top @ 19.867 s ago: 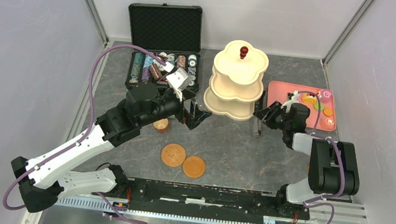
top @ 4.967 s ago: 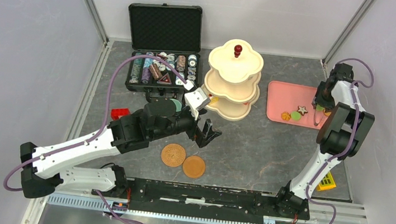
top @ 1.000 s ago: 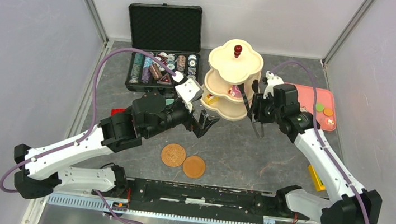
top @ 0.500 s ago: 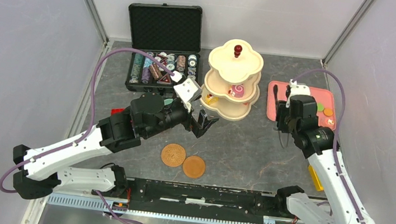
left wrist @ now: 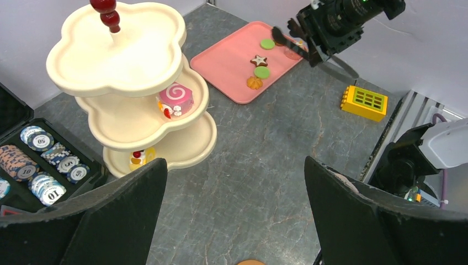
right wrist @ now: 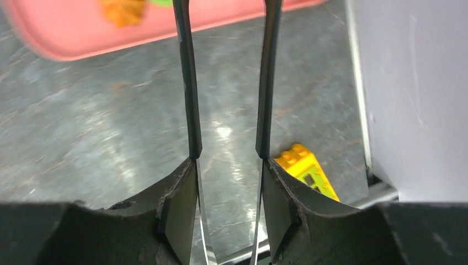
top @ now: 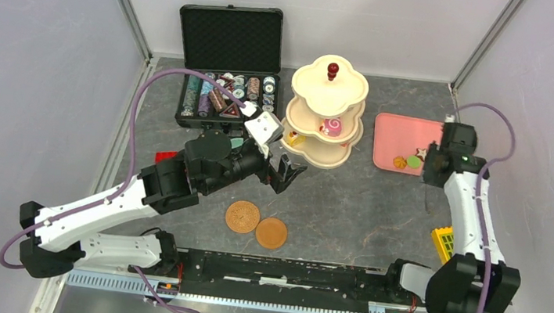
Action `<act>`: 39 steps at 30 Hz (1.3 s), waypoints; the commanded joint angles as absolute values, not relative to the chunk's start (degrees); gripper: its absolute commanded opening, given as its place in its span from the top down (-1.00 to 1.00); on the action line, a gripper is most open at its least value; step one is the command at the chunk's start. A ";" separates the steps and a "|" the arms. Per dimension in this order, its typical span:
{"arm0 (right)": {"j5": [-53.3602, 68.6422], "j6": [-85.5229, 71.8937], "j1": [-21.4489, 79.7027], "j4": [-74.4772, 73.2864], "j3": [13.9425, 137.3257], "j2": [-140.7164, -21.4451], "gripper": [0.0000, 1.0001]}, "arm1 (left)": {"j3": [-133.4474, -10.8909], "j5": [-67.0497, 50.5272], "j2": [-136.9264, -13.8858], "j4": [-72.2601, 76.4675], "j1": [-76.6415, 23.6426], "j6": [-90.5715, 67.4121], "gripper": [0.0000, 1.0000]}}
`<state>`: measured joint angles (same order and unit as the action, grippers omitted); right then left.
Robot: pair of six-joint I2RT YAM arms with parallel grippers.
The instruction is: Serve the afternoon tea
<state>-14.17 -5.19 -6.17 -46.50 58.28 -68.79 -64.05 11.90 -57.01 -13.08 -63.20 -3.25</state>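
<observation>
The cream three-tier flower-shaped stand (top: 317,86) with the red knob (top: 332,71) stands at the back of the bench (top: 347,204). A pink swirl-topped toy pastry (left wrist: 175,98) sits on its middle tier and a small yellow-and-red pastry (left wrist: 139,158) on the lowest; the top tier is bare. To its right, apart from it, lies the pink rectangular tray (left wrist: 232,61) with a brown star biscuit (left wrist: 258,59), an orange ridged sweet (left wrist: 254,83) and green discs (left wrist: 262,72) close together. My right claw (left wrist: 287,38) hangs just off that tray's near right corner, its thin fingers parted with nothing between them as far as my wrist view shows. My worry starts there: those sweets are flat, small and crowded, so a pinch landing off-centre could skid one across the tray or flick its neighbour onto the bench. A weak hold could also drop one on the way over. At the stand the tiers overhang one another, so coming in too high or too fast could knock a rim and rock the whole thing, spilling what already sits there. My left claw (top: 287,175) is spread wide and empty just in front of the lowest tier, where a careless swing would shove it. A sliver of teal (top: 237,143) beside my left wrist is probably the cup, easy to topple unseen. The two round brown saucers (top: 242,216) lie bare near my bases, and a yellow toy brick (top: 443,242) sits by my right arm, where an elbow could sweep it.
</observation>
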 commanded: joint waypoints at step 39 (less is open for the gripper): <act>-3.83 -7.11 -27.70 -28.45 53.02 -83.54 -0.15 | -66.65 16.17 -62.11 -12.60 -70.58 -0.09 -1.00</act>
